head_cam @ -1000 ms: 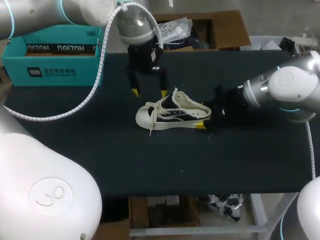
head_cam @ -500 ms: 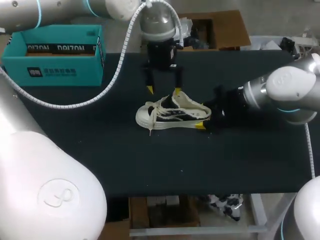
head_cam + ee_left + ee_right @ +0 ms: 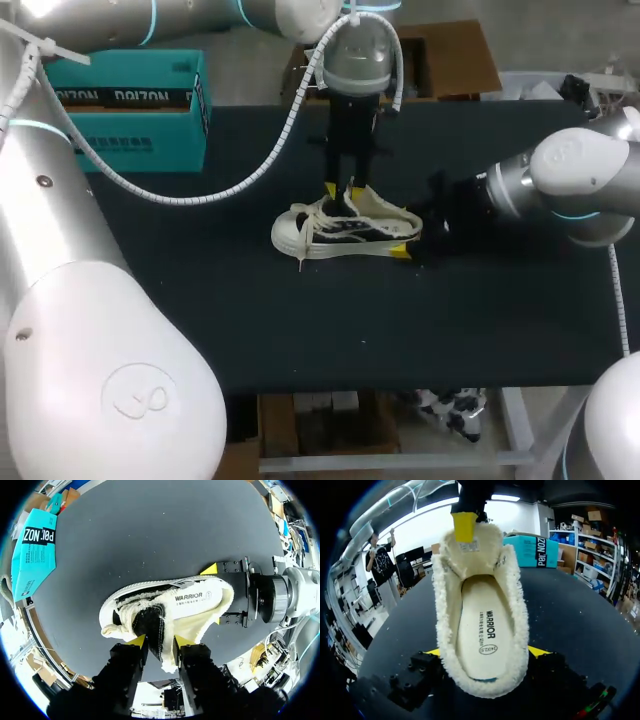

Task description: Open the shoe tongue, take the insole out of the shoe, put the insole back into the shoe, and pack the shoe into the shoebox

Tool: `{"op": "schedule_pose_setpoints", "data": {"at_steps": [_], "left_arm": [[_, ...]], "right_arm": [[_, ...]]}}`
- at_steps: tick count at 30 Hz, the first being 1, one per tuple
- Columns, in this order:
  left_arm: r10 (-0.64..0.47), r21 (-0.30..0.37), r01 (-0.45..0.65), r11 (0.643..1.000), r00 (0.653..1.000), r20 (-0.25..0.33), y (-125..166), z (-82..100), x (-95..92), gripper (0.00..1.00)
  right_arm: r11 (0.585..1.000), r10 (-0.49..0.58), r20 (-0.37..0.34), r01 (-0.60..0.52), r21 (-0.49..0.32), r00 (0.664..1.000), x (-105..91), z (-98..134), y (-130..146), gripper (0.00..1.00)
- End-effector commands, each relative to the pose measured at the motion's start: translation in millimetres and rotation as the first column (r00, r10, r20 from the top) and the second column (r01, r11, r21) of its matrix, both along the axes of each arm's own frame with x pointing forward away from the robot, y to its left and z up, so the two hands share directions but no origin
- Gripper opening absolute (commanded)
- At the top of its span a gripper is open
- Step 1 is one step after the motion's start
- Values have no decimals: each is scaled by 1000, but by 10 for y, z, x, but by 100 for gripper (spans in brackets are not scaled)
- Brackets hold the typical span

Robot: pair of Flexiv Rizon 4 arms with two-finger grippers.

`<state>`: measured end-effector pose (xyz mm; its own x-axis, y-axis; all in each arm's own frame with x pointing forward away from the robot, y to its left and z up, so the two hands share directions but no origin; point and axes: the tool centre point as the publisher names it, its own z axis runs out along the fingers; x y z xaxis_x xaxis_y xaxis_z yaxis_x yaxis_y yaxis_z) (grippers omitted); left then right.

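Shoe heel sits clamped, half hidden, in right gripper; left gripper pinches tongue.

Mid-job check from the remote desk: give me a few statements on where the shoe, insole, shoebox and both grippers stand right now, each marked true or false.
1. The insole lies inside the shoe. True.
2. The shoe is packed in the shoebox. False: it lies on the table, and the shoebox stands apart at the far left corner.
3. The right gripper is shut on the shoe at its heel end. True.
4. The left gripper hangs well clear of the shoe. False: its fingers sit on either side of the tongue, pinching it.
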<state>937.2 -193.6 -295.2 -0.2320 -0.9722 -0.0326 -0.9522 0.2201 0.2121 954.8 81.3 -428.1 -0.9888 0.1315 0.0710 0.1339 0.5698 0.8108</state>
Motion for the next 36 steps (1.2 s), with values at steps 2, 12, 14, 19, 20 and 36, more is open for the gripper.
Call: {"op": "schedule_pose_setpoints", "data": {"at_steps": [2,12,14,19,20,36], "left_arm": [[-3,3,3,1000,1000,-7,43,23,-31,0],[60,-147,-46,988,994,93,508,132,-94,0],[77,-193,-56,980,992,100,646,119,-86,0],[117,-271,-92,958,990,77,945,-60,11,0],[122,-277,-97,956,990,73,979,-110,36,0],[1,-409,14,912,999,37,1008,-479,152,66]], "right_arm": [[1000,0,1,0,3,1000,9,-60,3,0],[1000,0,1,0,3,1000,9,-60,3,0],[1000,0,1,0,3,1000,9,-60,3,0],[1000,0,1,0,3,1000,9,-60,3,0],[1000,0,1,0,3,1000,9,-60,3,0],[1000,0,1,0,3,1000,9,-60,3,0]]}}
